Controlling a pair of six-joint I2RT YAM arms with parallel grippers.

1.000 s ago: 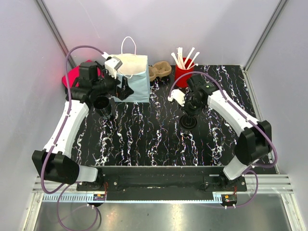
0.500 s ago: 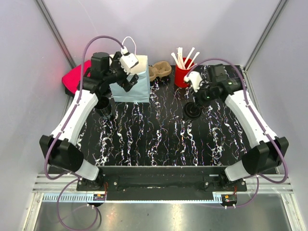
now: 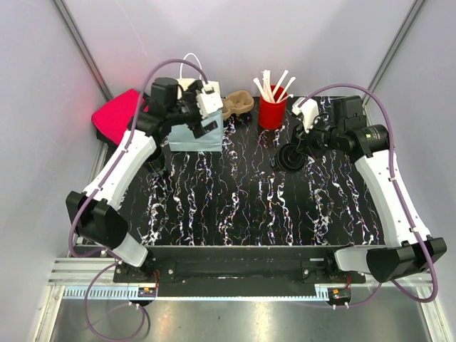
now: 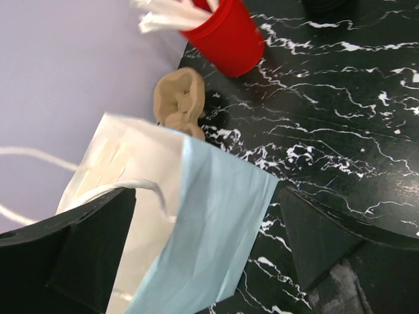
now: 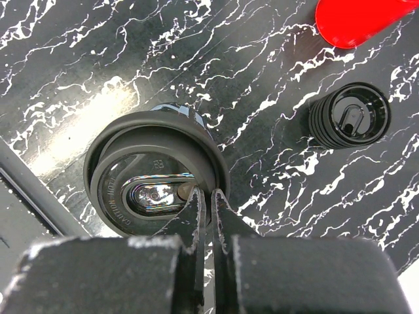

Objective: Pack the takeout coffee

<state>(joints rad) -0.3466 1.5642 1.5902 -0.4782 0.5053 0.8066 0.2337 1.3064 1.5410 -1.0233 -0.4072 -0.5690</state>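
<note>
Both arms had swung toward the far side over the last second. My right gripper (image 5: 207, 196) had carried the takeout coffee (image 3: 289, 159) from mid-table to just near the red cup (image 3: 271, 112). My left gripper (image 4: 203, 219) had stayed by the bag (image 3: 196, 134).

The right claw was pinched shut on the rim of the coffee's lid. I could not tell whether the cup cleared the table (image 3: 235, 206). It was right of centre, well apart from the bag. The left claw stood wide open with a finger on either side of the bag's mouth, holding nothing.

From above I counted one pale blue and white bag, one brown pulp carrier (image 3: 239, 105) just right of it, and one red cup with a bunch of white stirrers (image 3: 274, 82). There was also one pinkish-red item (image 3: 114, 114) at the far left, and the one black cup near the bag, half behind my left arm.

Only the right wrist view showed a ribbed black stack (image 5: 350, 118) topped by a lid, standing near the red cup. The top view did not show it. The left wrist view looked into the bag's open top, at its white lining and handle.

Raised lettering ran round the coffee's lid and seemed to begin with CAUTION. The rest was too small to read. I saw no print on the bag.
</note>
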